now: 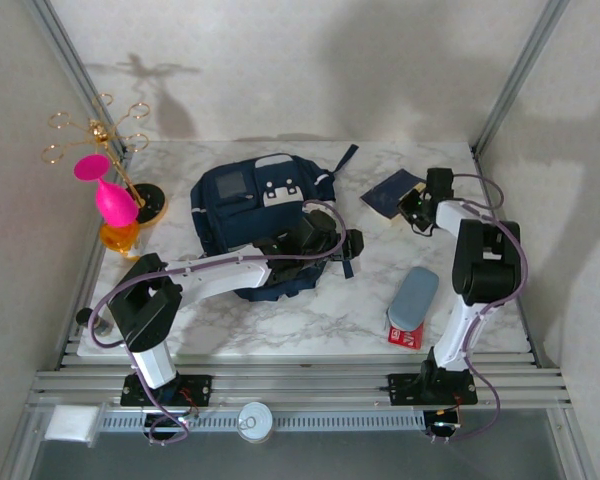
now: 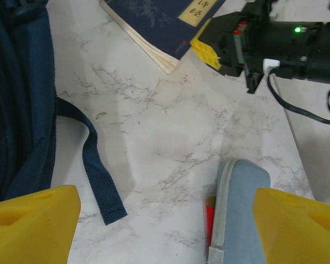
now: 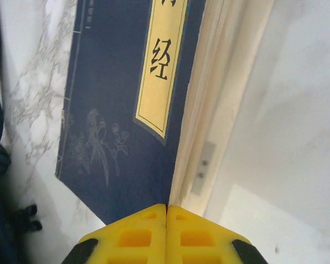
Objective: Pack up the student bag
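Observation:
The student bag (image 1: 242,205), a navy backpack with white patches, lies at the table's back centre; its side (image 2: 16,99) and a loose strap (image 2: 102,181) show in the left wrist view. My left gripper (image 1: 345,245) hovers just right of the bag, open (image 2: 165,220), with bare marble between its yellow fingers (image 2: 33,225). A navy book (image 1: 390,192) with a yellow title label (image 3: 162,66) lies at the back right. My right gripper (image 1: 412,210) is shut (image 3: 166,212), its tips against the book's near edge, where cover meets pages. Nothing shows between them.
A blue-grey pencil case (image 1: 413,297) lies on a red packet (image 1: 405,335) at the front right, close to my left gripper's right finger (image 2: 300,225). A gold jewellery stand (image 1: 95,140), a pink object (image 1: 110,200) and an orange one (image 1: 118,238) stand at the left edge.

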Robot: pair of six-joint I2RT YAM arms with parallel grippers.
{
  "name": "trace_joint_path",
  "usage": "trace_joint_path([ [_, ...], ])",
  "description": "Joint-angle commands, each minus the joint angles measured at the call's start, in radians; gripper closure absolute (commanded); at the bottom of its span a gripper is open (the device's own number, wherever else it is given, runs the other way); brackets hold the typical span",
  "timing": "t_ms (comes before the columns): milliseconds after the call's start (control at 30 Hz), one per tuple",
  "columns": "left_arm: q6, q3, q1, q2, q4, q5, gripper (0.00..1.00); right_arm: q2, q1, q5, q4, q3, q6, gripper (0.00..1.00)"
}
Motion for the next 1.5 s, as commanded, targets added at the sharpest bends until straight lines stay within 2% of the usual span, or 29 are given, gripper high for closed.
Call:
trace_joint_path([
  [0, 0.026, 0.016, -0.008, -0.056, -0.044, -0.044, 0.18, -0.074, -0.005, -0.075, -0.036, -0.064, -0.06, 1.0],
  [167, 0.034, 0.011, -0.006, -0.069, -0.084, -0.048, 0.17, -0.186, -0.005, -0.138, -0.102, -0.2, -0.13, 1.0],
  [267, 0.041, 0.009, -0.005, -0.066, -0.078, -0.034, 0.16, -0.24, -0.01, -0.103, -0.15, -0.25, -0.158, 0.99],
  [367, 0.044, 0.038, -0.004, -0.034, -0.083, -0.024, 0.15, -0.277, -0.013, -0.03, -0.144, -0.266, -0.149, 0.82],
  [433, 0.043, 0.062, -0.005, -0.012, -0.088, -0.007, 0.15, -0.254, -0.021, -0.006, -0.164, -0.224, -0.15, 0.65],
  [533, 0.038, 0.072, -0.006, -0.001, -0.073, 0.009, 0.14, -0.188, -0.023, 0.078, -0.202, -0.148, -0.152, 0.48],
  [600, 0.041, 0.072, -0.006, -0.002, -0.071, 0.007, 0.14, -0.141, -0.024, 0.101, -0.207, -0.117, -0.149, 0.41],
  [700, 0.051, 0.074, -0.006, 0.0, -0.084, 0.001, 0.14, -0.097, -0.024, 0.084, -0.164, -0.105, -0.137, 0.37],
  [867, 0.078, 0.097, -0.003, 0.023, -0.128, -0.023, 0.12, -0.005, -0.025, 0.049, -0.154, -0.045, -0.162, 0.39],
  [1067, 0.084, 0.116, 0.0, 0.049, -0.128, -0.013, 0.11, 0.041, -0.024, 0.046, -0.134, -0.023, -0.179, 0.49],
  [1300, 0.09, 0.134, 0.003, 0.06, -0.146, -0.018, 0.09, 0.092, -0.025, -0.028, -0.105, 0.005, -0.184, 0.6],
  [1467, 0.085, 0.129, 0.005, 0.057, -0.144, -0.016, 0.09, 0.097, -0.025, -0.056, -0.088, 0.018, -0.186, 0.72],
])
